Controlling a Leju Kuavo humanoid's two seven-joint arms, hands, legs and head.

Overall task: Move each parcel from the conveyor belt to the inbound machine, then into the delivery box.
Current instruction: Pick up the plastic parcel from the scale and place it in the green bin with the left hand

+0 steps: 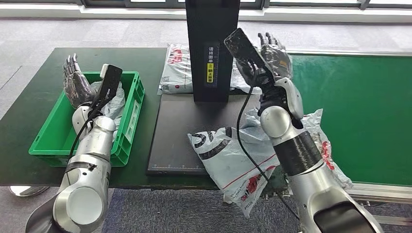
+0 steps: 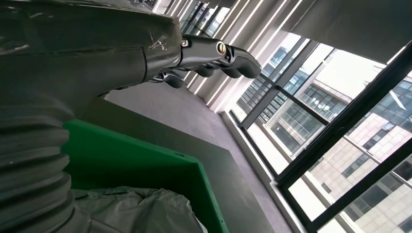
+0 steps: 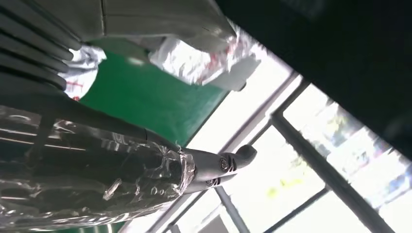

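White parcel overhangs table's front edge, long axis diagonal toward conveyor belt; left hand over green delivery box, right hand raised, both spread, empty

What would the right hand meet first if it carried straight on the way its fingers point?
Nothing, as far as the pictures show: the right hand is raised with fingers pointing up and away, toward windows. The black inbound machine stands beside it, though depth is unclear.

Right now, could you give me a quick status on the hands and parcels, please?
Left hand open above green box. Right hand open, raised. White parcel half on scanner plate, overhanging table edge.
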